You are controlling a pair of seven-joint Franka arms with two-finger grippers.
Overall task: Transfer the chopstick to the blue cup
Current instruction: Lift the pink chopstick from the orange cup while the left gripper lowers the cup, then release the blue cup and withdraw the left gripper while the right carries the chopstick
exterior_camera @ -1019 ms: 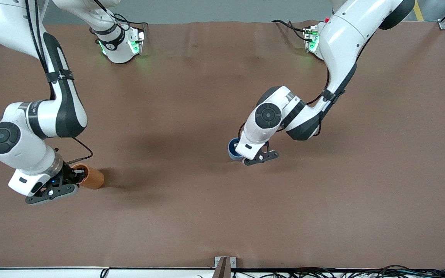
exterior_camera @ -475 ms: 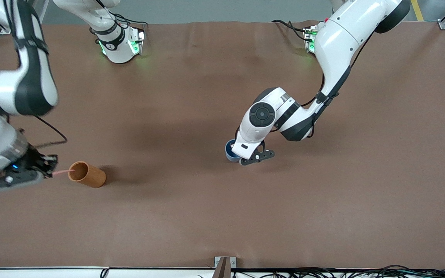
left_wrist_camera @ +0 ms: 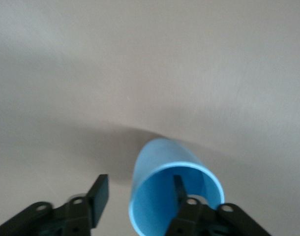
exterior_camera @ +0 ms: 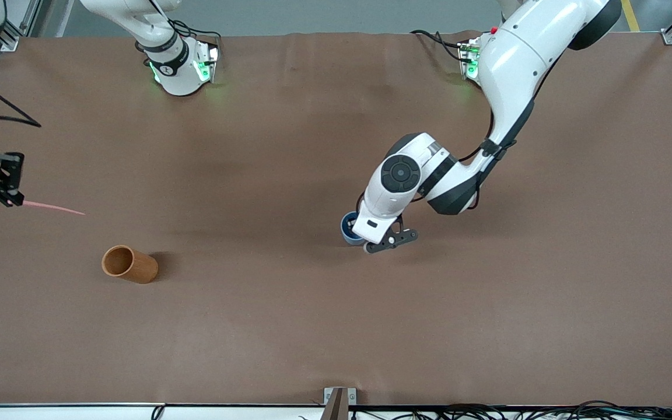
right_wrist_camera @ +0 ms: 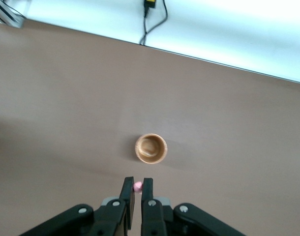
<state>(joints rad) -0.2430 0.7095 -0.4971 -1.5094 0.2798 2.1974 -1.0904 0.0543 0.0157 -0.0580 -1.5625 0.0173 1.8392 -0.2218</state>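
Note:
My right gripper is shut on one light pink chopstick and holds it high over the right arm's end of the table. The stick slants down from the fingers. In the right wrist view its pink end shows clamped in my right gripper. The blue cup stands near the table's middle. My left gripper is down at it and open. In the left wrist view one finger is inside the blue cup and the other is outside, so my left gripper straddles its wall.
An orange-brown cylindrical cup stands upright toward the right arm's end, nearer the front camera than the chopstick; the right wrist view shows it from above with nothing in it. The brown table carries nothing else.
My right gripper rose from the orange-brown cup, drawing the chopstick fully out, and swung toward the table's edge. My left gripper shifted slightly at the blue cup.

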